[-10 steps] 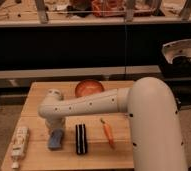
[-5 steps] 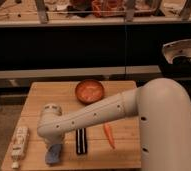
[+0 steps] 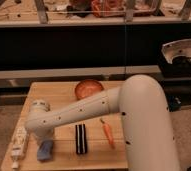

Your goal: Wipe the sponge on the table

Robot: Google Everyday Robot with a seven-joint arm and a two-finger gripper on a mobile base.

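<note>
The sponge [image 3: 45, 150] lies in the lower left of the frame, flat on the table [image 3: 54, 93] near its front edge, directly under the end of the robot's arm [image 3: 81, 109]. The gripper [image 3: 45, 137] sits at that end, pointing down at the sponge's upper edge. It looks to meet the sponge there, though the pale wrist above it covers the contact. Whether the gripper is spread wide, drawn narrow or clasped on the sponge cannot be told from this view. The sponge is a small blue-grey pad, roughly rectangular with rounded corners and soft-looking. Its long side runs up and down the picture with a slight lean, and its lower part is in plain view below the gripper. The table is a light wooden top of pale slats that takes up the lower left and centre of the frame. To the left of the sponge, close to the table's left edge, lies a white bottle-like object [image 3: 19, 145]. To its right, apart from it, is a black block with white stripes [image 3: 80, 138], and further right an orange carrot [image 3: 107, 133] lies at a slant. A reddish-brown bowl [image 3: 89, 89] stands near the table's far edge, partly behind the arm, which reaches from the large white body on the right across to the lower left.
</note>
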